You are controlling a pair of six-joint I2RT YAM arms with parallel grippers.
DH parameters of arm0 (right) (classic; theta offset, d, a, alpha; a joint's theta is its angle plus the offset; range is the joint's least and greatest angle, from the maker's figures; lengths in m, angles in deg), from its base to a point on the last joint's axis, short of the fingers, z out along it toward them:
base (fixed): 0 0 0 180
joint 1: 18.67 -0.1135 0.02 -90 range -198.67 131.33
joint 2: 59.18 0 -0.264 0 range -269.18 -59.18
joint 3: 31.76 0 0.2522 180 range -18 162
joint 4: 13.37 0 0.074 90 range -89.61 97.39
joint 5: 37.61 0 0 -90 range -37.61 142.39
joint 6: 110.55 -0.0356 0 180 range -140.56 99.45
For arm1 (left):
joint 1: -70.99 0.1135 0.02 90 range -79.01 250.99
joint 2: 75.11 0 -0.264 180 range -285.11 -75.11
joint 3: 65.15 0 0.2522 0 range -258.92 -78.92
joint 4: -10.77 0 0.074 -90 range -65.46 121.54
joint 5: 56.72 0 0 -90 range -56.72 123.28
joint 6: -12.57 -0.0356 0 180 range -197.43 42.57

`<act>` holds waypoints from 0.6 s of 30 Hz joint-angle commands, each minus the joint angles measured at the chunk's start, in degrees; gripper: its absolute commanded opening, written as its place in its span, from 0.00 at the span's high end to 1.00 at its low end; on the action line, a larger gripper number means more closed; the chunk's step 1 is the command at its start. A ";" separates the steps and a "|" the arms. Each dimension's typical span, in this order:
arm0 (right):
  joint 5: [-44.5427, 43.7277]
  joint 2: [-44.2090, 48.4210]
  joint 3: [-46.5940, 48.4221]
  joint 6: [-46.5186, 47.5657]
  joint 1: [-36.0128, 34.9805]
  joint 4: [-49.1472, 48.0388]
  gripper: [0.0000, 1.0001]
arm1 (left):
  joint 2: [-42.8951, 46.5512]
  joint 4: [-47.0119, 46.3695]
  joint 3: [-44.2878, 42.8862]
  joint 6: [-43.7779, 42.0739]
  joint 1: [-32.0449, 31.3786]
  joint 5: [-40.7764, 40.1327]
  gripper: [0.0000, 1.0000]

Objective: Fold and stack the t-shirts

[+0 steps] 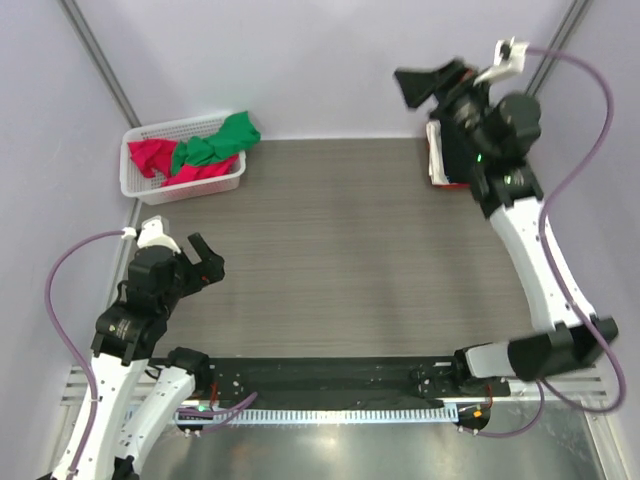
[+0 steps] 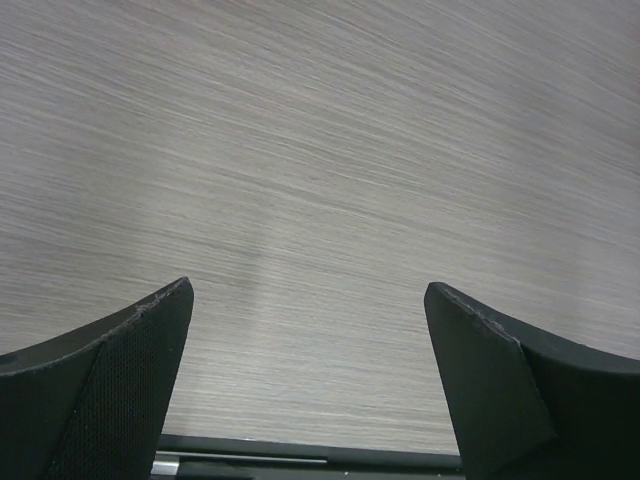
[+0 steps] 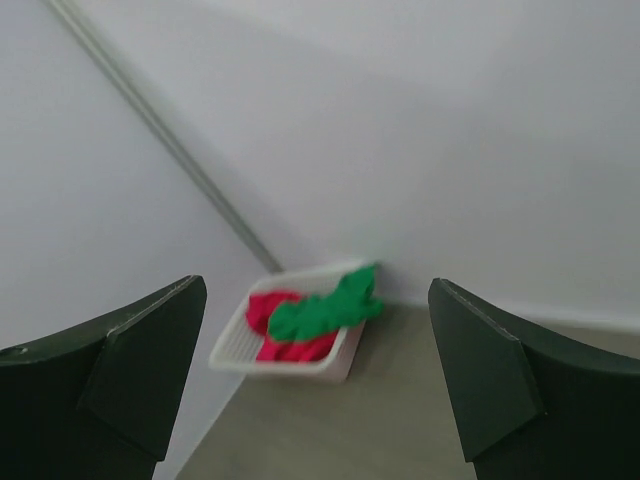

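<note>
A green t-shirt [image 1: 215, 143] and a red t-shirt [image 1: 150, 156] lie crumpled in the white lattice basket [image 1: 140, 189] at the far left of the table. The right wrist view shows the same green shirt [image 3: 325, 310], red shirt [image 3: 262, 308] and basket [image 3: 233, 352], blurred. A red and white cloth edge [image 1: 435, 165] shows at the far right, mostly hidden by my right arm. Part of a black shirt shows there too. My right gripper [image 1: 428, 88] is open and empty, raised high and facing the basket [image 3: 315, 287]. My left gripper [image 1: 205, 265] is open and empty over bare table [image 2: 308, 290].
The wood-grain table [image 1: 330, 260] lies between the arms. Lilac walls with metal posts [image 1: 95, 50] close in the left, far and right sides. A black strip [image 1: 320, 370] and the arm bases run along the near edge.
</note>
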 commanded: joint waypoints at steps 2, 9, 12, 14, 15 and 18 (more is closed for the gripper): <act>-0.67 11.85 -20.34 -3.06 -4.47 12.07 0.00 | 0.37 -0.97 -1.38 -0.64 0.28 -2.64 0.00; 0.73 33.22 -42.32 -7.10 -9.66 24.54 0.00 | 0.02 -2.99 -0.06 -2.22 0.19 -5.62 0.00; 0.73 41.05 -48.65 -9.13 -9.66 29.29 0.00 | 0.63 -3.87 0.73 -2.75 0.28 -8.18 0.00; 0.04 44.84 -51.56 -9.48 -9.66 31.67 0.00 | 1.07 -4.75 1.52 -2.84 0.28 -8.18 0.00; -0.40 46.51 -52.35 -9.66 -9.66 33.68 0.00 | 1.42 -5.01 1.69 -2.84 0.28 -8.09 0.00; -1.19 52.23 -54.55 -10.62 -9.66 36.07 0.00 | 1.86 -5.19 2.05 -3.28 0.28 -8.70 0.00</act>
